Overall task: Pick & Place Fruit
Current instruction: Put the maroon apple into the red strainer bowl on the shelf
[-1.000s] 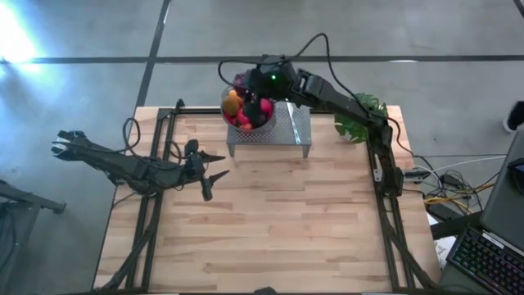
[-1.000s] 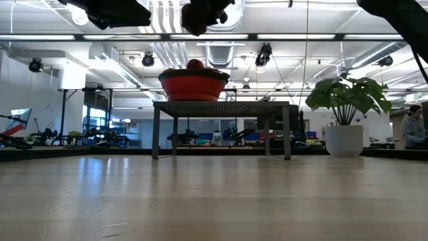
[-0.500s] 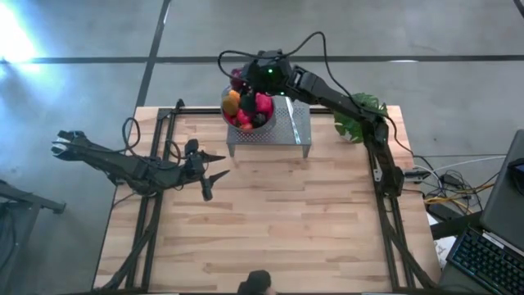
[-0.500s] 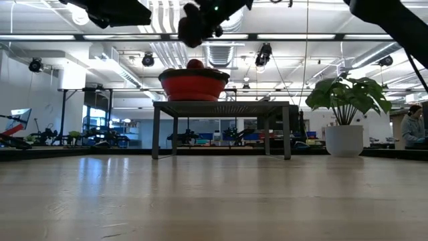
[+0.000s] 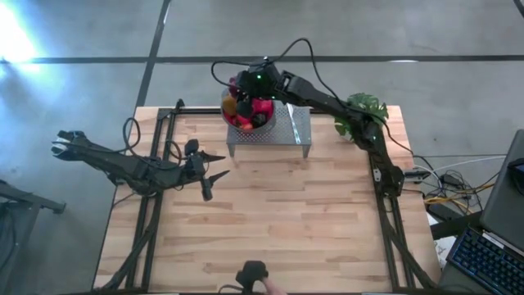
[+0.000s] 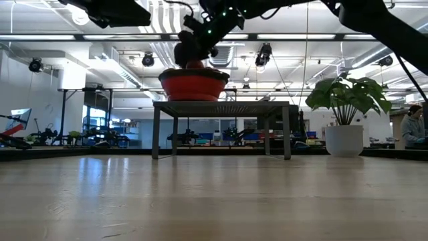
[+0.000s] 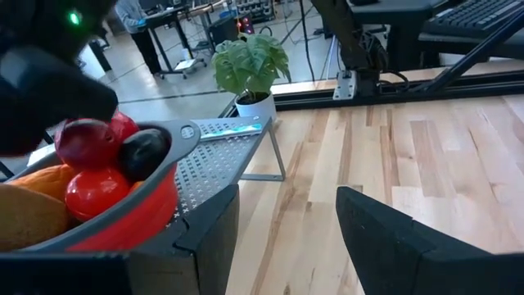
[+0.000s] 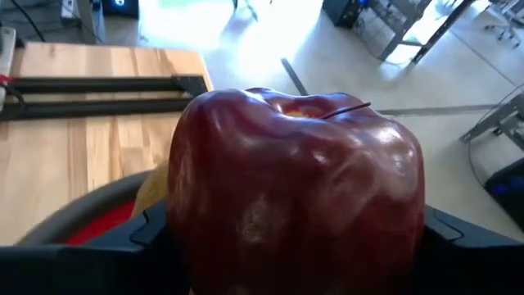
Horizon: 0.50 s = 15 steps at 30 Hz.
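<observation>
above the bowl [image 5: 246, 121], the right claw [image 8: 295, 238] grasps a dark maroon apple [image 8: 296, 192], stem end upward.

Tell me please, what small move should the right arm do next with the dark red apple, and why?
Probably lower it a little more, then open the jaws. The right gripper holds the dark red apple just above the bowl on the metal stand, whose fruit is piled near the rim. A drop from height could make it roll out. The left gripper waits over the table.

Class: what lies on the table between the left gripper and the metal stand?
Nothing: in the high view, bare tabletop separates the left gripper from the stand.
</observation>
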Each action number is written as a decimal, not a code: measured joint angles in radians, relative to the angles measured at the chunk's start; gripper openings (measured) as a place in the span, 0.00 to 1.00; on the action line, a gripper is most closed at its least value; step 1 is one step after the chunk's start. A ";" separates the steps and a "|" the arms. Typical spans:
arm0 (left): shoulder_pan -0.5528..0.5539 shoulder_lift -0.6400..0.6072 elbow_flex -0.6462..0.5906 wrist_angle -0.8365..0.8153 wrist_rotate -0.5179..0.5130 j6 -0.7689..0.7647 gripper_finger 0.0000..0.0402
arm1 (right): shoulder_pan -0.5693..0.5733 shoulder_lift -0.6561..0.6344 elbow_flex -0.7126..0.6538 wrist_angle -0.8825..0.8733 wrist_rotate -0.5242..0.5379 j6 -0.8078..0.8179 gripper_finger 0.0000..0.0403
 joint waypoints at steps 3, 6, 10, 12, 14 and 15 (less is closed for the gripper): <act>0.000 0.000 0.000 0.003 0.000 0.002 0.53 | -0.004 0.014 -0.001 -0.007 0.000 0.001 0.72; 0.000 0.000 0.000 0.005 0.000 0.002 0.53 | -0.006 0.024 -0.002 -0.009 0.000 0.002 0.73; 0.000 0.000 0.000 0.005 0.000 0.003 0.53 | -0.007 0.027 -0.002 -0.022 0.000 0.003 0.69; 0.000 0.000 0.000 0.005 0.000 0.004 0.53 | -0.007 0.028 -0.002 -0.030 0.000 0.003 0.68; 0.000 0.000 0.000 0.005 0.000 0.004 0.53 | -0.007 0.028 -0.001 -0.041 0.000 0.003 0.67; 0.000 0.000 0.000 0.005 0.000 0.004 0.53 | -0.007 0.028 -0.001 -0.046 0.000 0.004 0.68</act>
